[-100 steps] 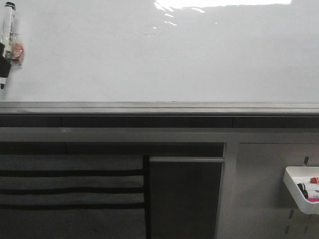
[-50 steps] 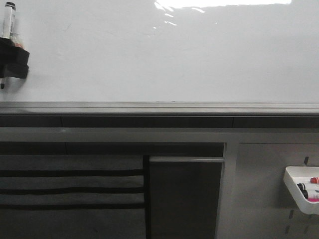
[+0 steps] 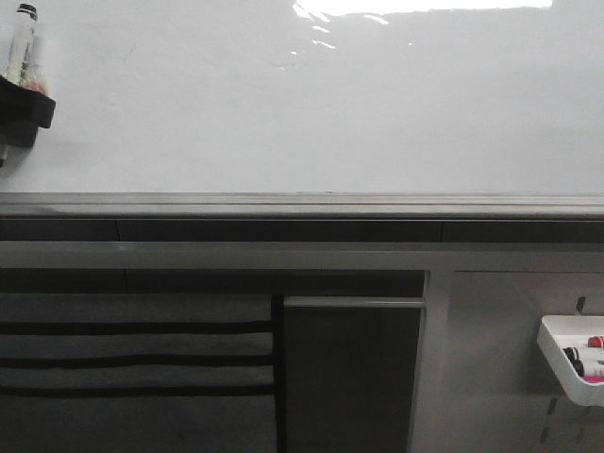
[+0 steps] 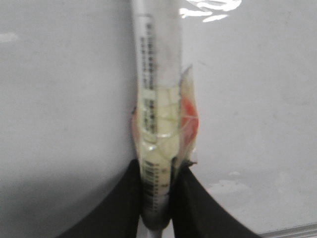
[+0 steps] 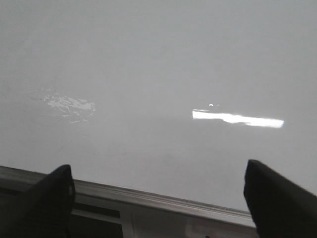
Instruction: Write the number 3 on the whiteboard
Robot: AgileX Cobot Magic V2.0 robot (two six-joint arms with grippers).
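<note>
The whiteboard (image 3: 311, 104) fills the upper front view, glossy with glare at the top; no number 3 shows on it. My left gripper (image 3: 24, 106) is at the board's far left edge, shut on a marker pen (image 3: 21, 42) that leans slightly with its black cap up. In the left wrist view the black fingers (image 4: 193, 203) clamp the taped pen (image 4: 156, 99) against the whiteboard (image 4: 59, 99). My right gripper (image 5: 158, 198) is open and empty, facing the whiteboard (image 5: 148, 64) just above its grey rail (image 5: 163, 201). It is out of the front view.
A grey metal rail (image 3: 302, 203) runs along the board's lower edge. Below it are dark shelves and a grey pegboard panel (image 3: 491, 359). A white tray (image 3: 566, 368) with several markers hangs at the lower right.
My left gripper has come a little further in from the left edge with the pen. The pen now leans instead of standing straight.
</note>
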